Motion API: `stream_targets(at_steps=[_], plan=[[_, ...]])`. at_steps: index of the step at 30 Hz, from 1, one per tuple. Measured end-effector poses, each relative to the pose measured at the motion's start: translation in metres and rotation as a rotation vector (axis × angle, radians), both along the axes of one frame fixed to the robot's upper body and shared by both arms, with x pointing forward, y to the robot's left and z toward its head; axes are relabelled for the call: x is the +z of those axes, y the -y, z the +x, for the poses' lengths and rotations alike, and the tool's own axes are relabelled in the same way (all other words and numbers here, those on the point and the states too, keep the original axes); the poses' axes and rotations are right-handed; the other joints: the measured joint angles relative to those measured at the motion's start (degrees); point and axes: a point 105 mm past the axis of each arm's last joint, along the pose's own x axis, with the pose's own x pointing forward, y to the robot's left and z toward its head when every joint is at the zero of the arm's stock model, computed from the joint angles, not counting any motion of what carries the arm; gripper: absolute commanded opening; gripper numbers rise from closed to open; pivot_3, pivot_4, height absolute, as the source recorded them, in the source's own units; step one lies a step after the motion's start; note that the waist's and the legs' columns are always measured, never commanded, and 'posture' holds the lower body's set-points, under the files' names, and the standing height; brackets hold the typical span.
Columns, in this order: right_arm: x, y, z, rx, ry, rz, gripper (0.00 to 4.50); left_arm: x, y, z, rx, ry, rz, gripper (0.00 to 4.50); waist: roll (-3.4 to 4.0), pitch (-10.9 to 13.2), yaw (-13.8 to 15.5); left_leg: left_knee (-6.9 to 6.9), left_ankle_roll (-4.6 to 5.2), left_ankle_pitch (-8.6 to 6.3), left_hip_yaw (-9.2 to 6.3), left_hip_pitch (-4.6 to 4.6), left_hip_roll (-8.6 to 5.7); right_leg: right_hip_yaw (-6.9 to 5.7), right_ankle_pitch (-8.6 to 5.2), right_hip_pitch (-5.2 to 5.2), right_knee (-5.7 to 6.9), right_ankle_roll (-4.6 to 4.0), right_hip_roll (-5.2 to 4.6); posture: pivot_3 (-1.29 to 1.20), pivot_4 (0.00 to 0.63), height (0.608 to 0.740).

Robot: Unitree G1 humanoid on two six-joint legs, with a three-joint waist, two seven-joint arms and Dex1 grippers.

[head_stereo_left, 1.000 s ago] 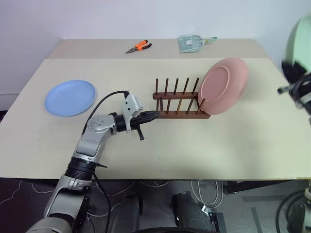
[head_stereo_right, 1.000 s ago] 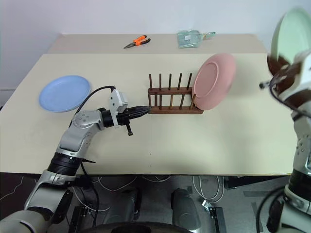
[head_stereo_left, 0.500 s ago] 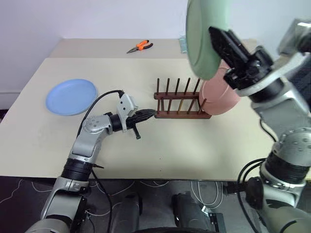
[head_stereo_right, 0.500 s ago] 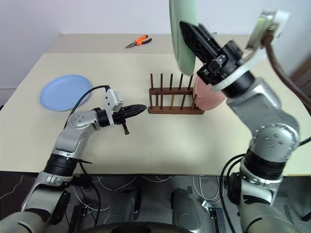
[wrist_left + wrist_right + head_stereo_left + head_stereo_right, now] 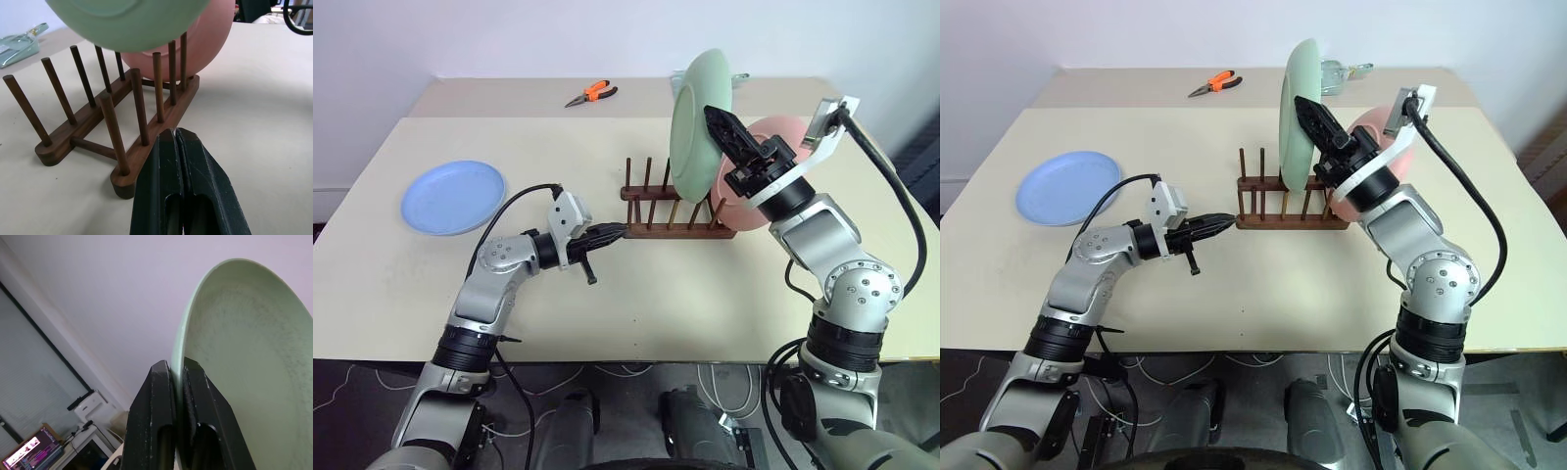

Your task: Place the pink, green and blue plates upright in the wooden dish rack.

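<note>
The right gripper [image 5: 722,125], raised and tilted toward eleven o'clock, pinches the green plate [image 5: 693,125] upright over the wooden dish rack [image 5: 675,208], hiding part of the pink plate [image 5: 773,176]; the left gripper [image 5: 619,230], level, is closed empty at the rack's nine o'clock end.

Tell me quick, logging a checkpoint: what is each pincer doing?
Left pincer: shut, empty, at the rack's end.
Right pincer: shut on the green plate.

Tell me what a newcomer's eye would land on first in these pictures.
First, the green plate, held on edge above the wooden dish rack at mid-table, pinched at its rim by the right gripper. Next, the pink plate standing in the rack's right end, just behind that arm. Then the left gripper, shut and empty at the rack's left end, with the blue plate lying flat far to the left.
</note>
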Motion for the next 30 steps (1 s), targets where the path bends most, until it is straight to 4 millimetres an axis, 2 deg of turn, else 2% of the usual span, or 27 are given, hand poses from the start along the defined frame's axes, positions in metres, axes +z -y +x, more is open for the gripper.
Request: stream_targets(at_steps=[3,4,5,10,12,13,15,17,18,20,22,24,27,29,30], plan=[[-0.012,0.004,0.011,-0.043,-0.056,-0.011,0.02,0.000,0.000,0.000,-0.001,-0.001,0.001,0.00,0.00,0.00,0.00,0.01,0.00,0.00,0.01,0.00,0.00,0.00,0.00,0.00,-0.01,0.00,0.00,0.00,0.150,0.740],[-0.018,0.005,0.016,-0.057,-0.081,-0.018,0.72,0.000,0.000,0.000,-0.001,-0.002,0.001,0.00,0.00,0.00,0.00,0.00,0.00,0.00,0.01,0.00,0.00,0.00,0.00,-0.01,-0.01,0.00,0.00,0.00,0.150,0.740],[-0.021,0.006,0.019,-0.064,-0.097,-0.021,1.06,0.000,0.000,0.000,-0.002,-0.002,0.001,0.00,0.00,0.00,0.00,-0.01,0.00,0.00,0.01,0.00,0.00,0.00,0.00,-0.01,-0.01,0.00,0.00,0.00,0.150,0.740],[-0.024,0.007,0.027,-0.105,-0.079,-0.111,3.53,0.000,0.001,-0.001,-0.003,-0.008,0.003,0.00,0.02,0.01,-0.02,-0.01,0.00,0.00,0.02,-0.01,0.00,0.01,0.00,-0.05,0.00,0.00,0.00,0.00,0.150,0.740],[-0.019,0.012,0.029,-0.156,-0.017,-0.228,3.53,-0.001,0.001,-0.001,-0.003,-0.023,-0.002,0.00,0.02,0.01,-0.01,-0.01,0.00,0.00,0.03,-0.01,-0.01,0.01,0.00,-0.04,-0.02,0.00,0.00,0.00,0.150,0.740],[-0.017,0.013,0.030,-0.183,0.025,-0.306,3.59,-0.002,0.000,-0.001,-0.002,-0.038,-0.005,0.53,0.02,0.01,0.05,-0.01,0.00,0.00,0.03,-0.01,-0.01,0.00,0.00,-0.03,-0.03,0.01,0.00,0.00,0.150,0.740],[-0.013,0.017,0.030,-0.231,0.097,-0.419,3.59,-0.002,-0.003,0.001,0.016,-0.056,-0.010,1.25,0.02,0.01,0.05,-0.01,0.00,0.00,0.03,-0.02,-0.01,0.00,-0.01,-0.04,-0.04,0.01,-0.01,0.00,0.150,0.740],[-0.006,0.027,0.030,-0.294,0.163,-0.508,3.59,-0.001,-0.008,0.005,0.055,-0.056,-0.020,2.30,0.02,0.02,0.09,-0.01,0.00,0.00,0.03,-0.03,-0.01,0.00,0.00,-0.04,-0.05,0.01,-0.01,0.00,0.150,0.740],[-0.001,0.033,0.029,-0.322,0.195,-0.545,3.85,0.002,-0.013,0.008,0.089,-0.048,-0.029,2.83,0.02,0.02,0.10,0.00,0.00,0.00,0.03,-0.03,-0.01,0.00,0.00,-0.04,-0.05,0.01,-0.01,0.00,0.150,0.740],[0.011,0.039,0.021,-0.335,0.288,-0.649,4.44,0.008,-0.033,0.022,0.234,-0.022,-0.059,3.82,0.02,0.02,0.13,-0.02,0.00,0.00,0.01,-0.03,-0.01,0.00,0.00,-0.06,-0.05,0.01,-0.01,0.00,0.150,0.740],[0.022,0.036,0.009,-0.320,0.392,-0.757,4.47,0.014,-0.066,0.039,0.432,-0.009,-0.105,3.86,0.01,0.02,-0.08,-0.04,0.00,0.00,0.01,-0.02,0.00,0.00,0.00,-0.08,-0.03,0.01,0.00,0.00,0.150,0.740],[0.022,0.026,-0.003,-0.284,0.490,-0.908,4.47,0.021,-0.100,0.051,0.640,0.005,-0.154,3.86,0.00,0.03,-0.15,-0.04,0.00,0.00,0.00,-0.01,0.01,-0.01,-0.01,-0.09,-0.03,0.03,0.00,0.00,0.150,0.740],[-0.003,0.004,-0.016,-0.163,0.564,-1.089,4.47,0.021,-0.158,0.061,0.986,-0.003,-0.177,3.86,-0.04,0.01,-0.11,0.00,0.00,0.00,0.01,-0.01,0.00,-0.01,0.00,-0.05,-0.04,0.04,-0.01,0.00,0.150,0.740],[-0.028,-0.010,-0.021,-0.069,0.563,-1.155,4.47,0.008,-0.203,0.058,1.262,-0.042,-0.149,3.86,-0.10,0.04,-0.07,0.02,0.00,0.00,0.01,-0.01,-0.01,0.00,0.00,-0.04,-0.05,0.05,-0.03,0.00,0.150,0.740],[-0.035,-0.014,-0.022,-0.046,0.558,-1.156,4.47,0.004,-0.217,0.054,1.348,-0.059,-0.143,3.86,-0.15,0.07,0.00,0.05,0.00,0.00,0.01,-0.02,-0.01,-0.01,0.00,-0.04,-0.04,0.05,-0.02,0.00,0.150,0.740]])
